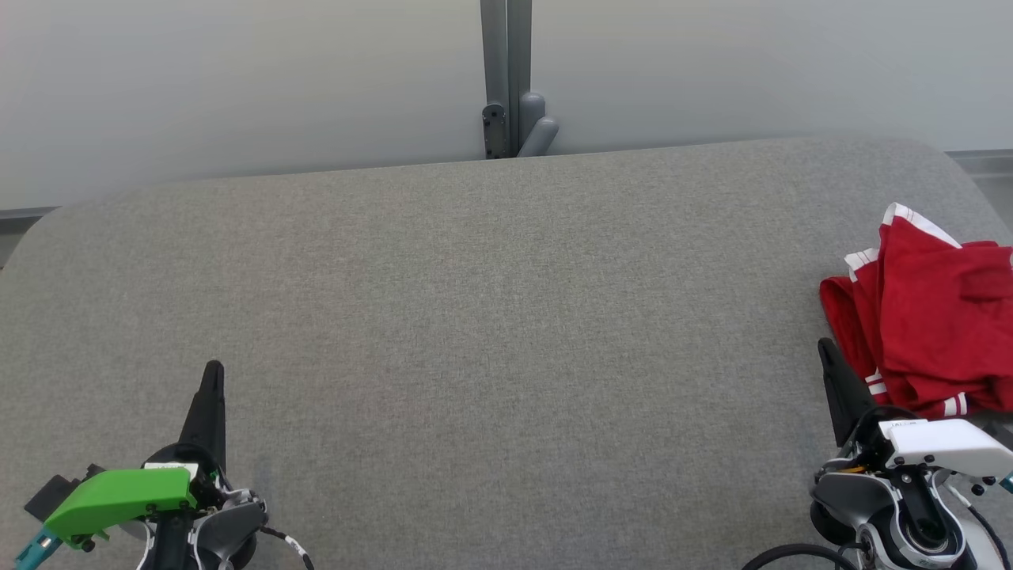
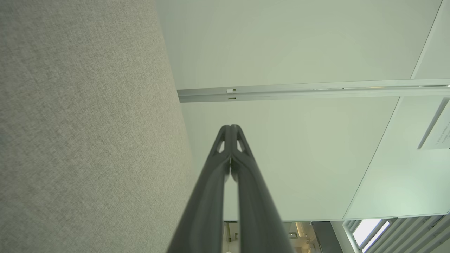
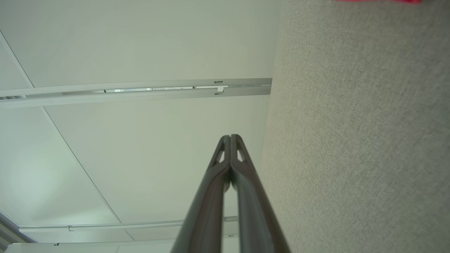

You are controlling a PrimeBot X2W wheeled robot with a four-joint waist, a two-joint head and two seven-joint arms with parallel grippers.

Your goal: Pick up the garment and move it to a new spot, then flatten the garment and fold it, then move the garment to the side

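Grey tabletop (image 1: 506,317) spreads between left tool (image 1: 214,369) and right tool (image 1: 824,346), both pinched closed; red garment (image 1: 926,317) crowds its right edge.

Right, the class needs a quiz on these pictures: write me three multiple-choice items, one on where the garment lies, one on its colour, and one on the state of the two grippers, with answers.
1. In the head view, where on the grey table does the garment lie?
A. at the left edge
B. in the middle
C. at the right edge

2. What colour is the garment?
A. blue with yellow spots
B. red with white stripes
C. plain black

3. How do the left gripper and the right gripper stand?
A. both shut, holding nothing
B. both wide open
C. the right one shut on the garment

Answers:
1 C: the crumpled cloth sits at the table's right side, just beyond the right gripper.
2 B: the cloth is red with white striped trim.
3 A: each wrist view shows the jaws closed tip to tip, with nothing between them.
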